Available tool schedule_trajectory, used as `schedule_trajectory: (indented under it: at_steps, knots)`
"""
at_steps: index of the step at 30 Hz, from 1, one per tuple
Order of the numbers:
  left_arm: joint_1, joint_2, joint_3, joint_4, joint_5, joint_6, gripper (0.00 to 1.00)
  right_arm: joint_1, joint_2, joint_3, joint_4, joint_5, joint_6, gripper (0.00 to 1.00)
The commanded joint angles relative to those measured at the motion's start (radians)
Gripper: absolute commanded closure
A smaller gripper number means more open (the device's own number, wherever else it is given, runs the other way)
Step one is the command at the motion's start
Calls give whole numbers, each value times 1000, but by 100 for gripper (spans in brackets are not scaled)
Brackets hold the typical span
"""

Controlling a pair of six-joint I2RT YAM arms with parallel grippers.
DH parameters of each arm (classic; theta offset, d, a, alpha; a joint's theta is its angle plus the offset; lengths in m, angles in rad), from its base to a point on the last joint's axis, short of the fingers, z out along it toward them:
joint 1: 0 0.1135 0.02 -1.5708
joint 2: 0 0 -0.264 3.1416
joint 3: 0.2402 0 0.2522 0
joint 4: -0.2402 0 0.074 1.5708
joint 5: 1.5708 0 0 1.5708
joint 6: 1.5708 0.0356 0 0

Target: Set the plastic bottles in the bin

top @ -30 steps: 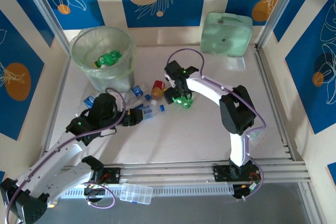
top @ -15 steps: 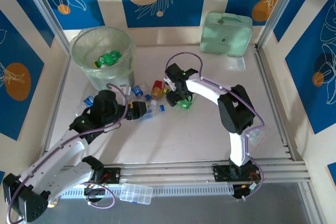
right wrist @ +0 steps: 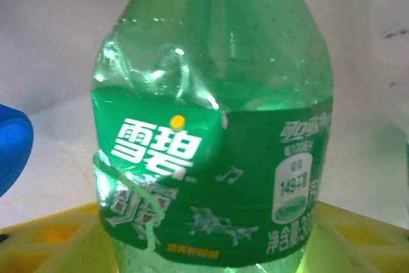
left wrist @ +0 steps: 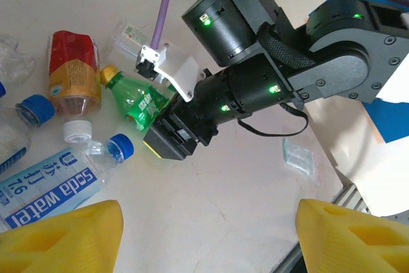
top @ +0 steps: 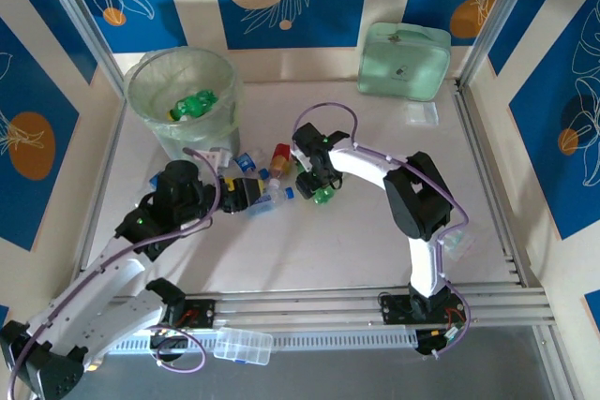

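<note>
Pinching a green bottle point(right wrist: 211, 158) beside other bottles point(left wrist: 73, 75) is right gripper point(top: 319, 186); left gripper point(left wrist: 208, 238) spread.

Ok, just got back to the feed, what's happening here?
Bottles are being cleared into the bin, where a green bottle already lies. The right gripper straddles a second green bottle on the table; whether it grips yet is unclear. The left gripper hovers open and empty over the loose bottles.

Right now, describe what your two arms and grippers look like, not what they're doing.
The left arm and right arm have white shells between black joint housings dotted with green lights. A purple cable runs along each. The fingers are bright yellow, chunky plastic.
</note>
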Motion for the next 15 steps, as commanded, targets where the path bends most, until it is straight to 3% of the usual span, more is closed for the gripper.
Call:
schedule_trajectory:
  at_steps: [1, 15]
  knots:
    - [-4, -30, -23, -35, 14, -13, 28, 13, 2, -31, 12, -34, 17, 39]
    - [-4, -67, -36, -48, -58, -69, 28, 21, -182, -150, 38, -112, 78, 47]
